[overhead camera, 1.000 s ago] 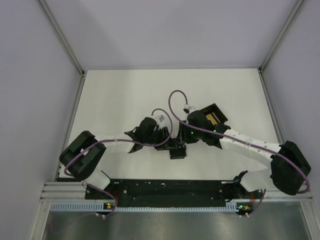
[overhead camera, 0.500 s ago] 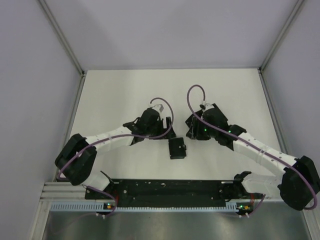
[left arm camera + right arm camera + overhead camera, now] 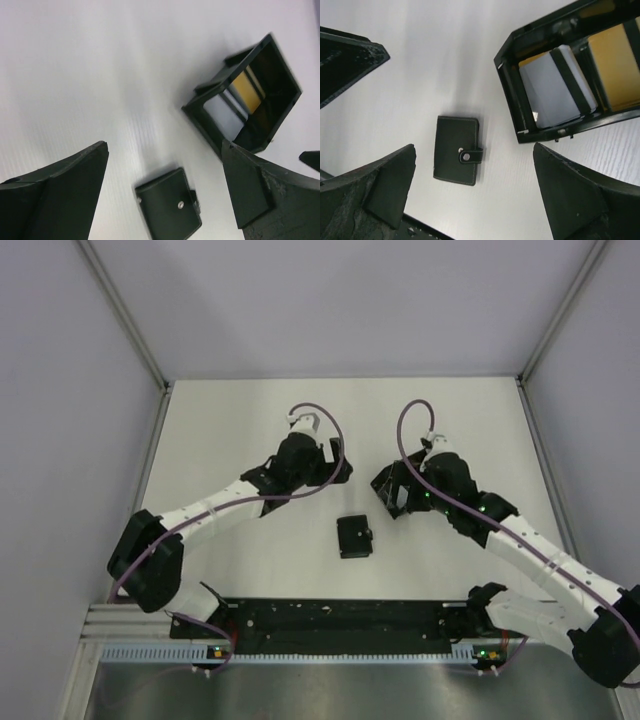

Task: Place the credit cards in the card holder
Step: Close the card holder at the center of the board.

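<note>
The card holder [image 3: 354,536] is a small flat black case that lies on the white table with its snap strap fastened; I also see the holder [image 3: 169,209] from the left wrist and the holder [image 3: 457,150] from the right wrist. Credit cards, one white [image 3: 557,86] and one gold [image 3: 615,62], rest inside an open black box [image 3: 512,95]. My left gripper [image 3: 330,468] hovers open, above and just beyond the holder, slightly to its left. My right gripper [image 3: 392,490] hovers open over the box, to the holder's right. Neither gripper holds anything.
The open black box [image 3: 200,111] stands tilted just beyond the holder, mostly hidden under the right wrist in the top view. A black rail [image 3: 340,615] runs along the near table edge. White walls with metal posts [image 3: 150,360] enclose the table.
Both grippers were close together over the card holder and have opened and drawn apart, the left up and back, the right toward the box. The holder now lies on the table.
</note>
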{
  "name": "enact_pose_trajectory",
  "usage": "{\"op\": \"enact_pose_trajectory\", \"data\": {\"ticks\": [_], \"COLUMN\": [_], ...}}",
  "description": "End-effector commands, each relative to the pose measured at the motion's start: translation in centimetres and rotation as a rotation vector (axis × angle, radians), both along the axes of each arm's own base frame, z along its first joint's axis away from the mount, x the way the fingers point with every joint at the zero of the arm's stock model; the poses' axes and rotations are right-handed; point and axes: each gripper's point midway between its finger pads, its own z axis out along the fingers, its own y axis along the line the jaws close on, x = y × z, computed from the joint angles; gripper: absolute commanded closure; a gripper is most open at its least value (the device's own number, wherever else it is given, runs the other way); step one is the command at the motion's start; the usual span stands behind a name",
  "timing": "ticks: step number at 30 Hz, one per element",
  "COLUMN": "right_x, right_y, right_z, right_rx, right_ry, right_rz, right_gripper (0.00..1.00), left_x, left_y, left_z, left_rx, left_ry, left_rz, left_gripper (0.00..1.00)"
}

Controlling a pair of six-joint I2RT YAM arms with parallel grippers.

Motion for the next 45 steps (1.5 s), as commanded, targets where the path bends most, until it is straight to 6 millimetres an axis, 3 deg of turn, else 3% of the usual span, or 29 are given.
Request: {"op": "enact_pose_trajectory", "data": {"ticks": [1, 5, 8, 13, 17, 23, 33, 37, 45], "right_x": [2.8, 2.1, 0.6, -1.4, -2.6, -3.8, -4.8, -5.8, -7.4], "right_y": [-0.4, 1.3, 2.2, 2.8, 3.6, 4.4, 6.1, 6.4, 8.5], "right_z": [3.9, 2.9, 0.7, -3.3, -6.4, -9.3, -10.4, -11.7, -12.2], "right_rx": [0.015, 0.122, 0.18, 0.143, 0.116, 0.084, 0.093, 0.076, 0.073], "right_ry": [-0.075, -0.037, 0.017, 0.122, 0.198, 0.266, 0.291, 0.322, 0.328], "right_rz": [-0.062, -0.029, 0.021, 0.061, 0.061, 0.041, 0.114, 0.126, 0.18], "right_gripper": [0.03, 0.23, 0.35, 0.42, 0.43, 0.46, 0.44, 0.44, 0.45], "left_x": [4.6, 3.0, 0.9, -2.7, -4.3, -5.2, -5.5, -6.4, -8.7], "left_y": [-0.8, -1.3, -1.3, -1.6, -1.8, -1.8, -3.7, -3.0, -2.3], "left_z": [6.3, 2.9, -1.0, -6.1, -7.9, -9.4, -9.4, -10.3, -11.2], "left_rx": [-0.025, -0.033, -0.04, -0.031, -0.053, -0.054, -0.121, -0.116, -0.148], "left_ry": [-0.181, -0.103, -0.052, 0.062, 0.103, 0.133, 0.151, 0.173, 0.199], "left_rz": [0.014, -0.049, -0.118, -0.252, -0.308, -0.339, -0.416, -0.413, -0.423], "left_gripper": [0.02, 0.05, 0.05, 0.09, 0.11, 0.12, 0.14, 0.16, 0.21]}}
